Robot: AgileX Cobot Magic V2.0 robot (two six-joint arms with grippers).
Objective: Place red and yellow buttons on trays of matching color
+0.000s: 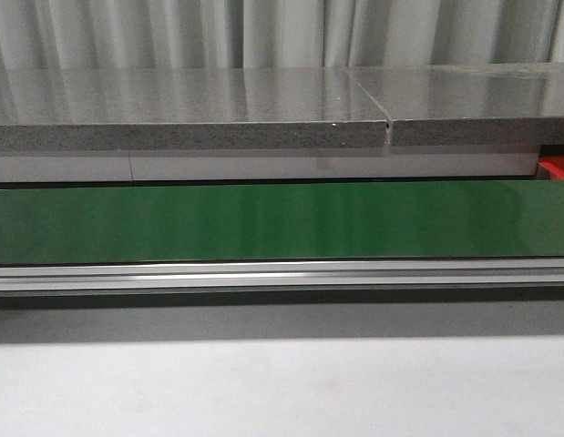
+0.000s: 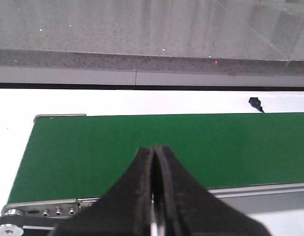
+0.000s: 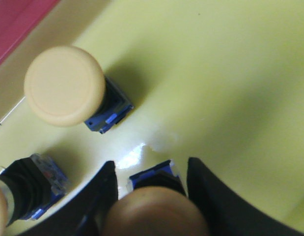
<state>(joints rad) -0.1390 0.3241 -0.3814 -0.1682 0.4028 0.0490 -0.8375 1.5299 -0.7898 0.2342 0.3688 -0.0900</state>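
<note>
Grippers: left gripper (image 2: 154, 152) pressed together, empty, above green conveyor belt (image 2: 142, 147). Right gripper (image 3: 149, 172) straddles a yellow button (image 3: 154, 209) over yellow tray (image 3: 215, 73), whether clamped or loose I cannot tell; two more buttons (image 3: 64, 86) stand nearby. No legible writing anywhere.

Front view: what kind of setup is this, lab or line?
Likely a mock sorting line: a green conveyor belt with a metal side rail, a grey stone-like counter behind it, and curtains at the back.
</note>
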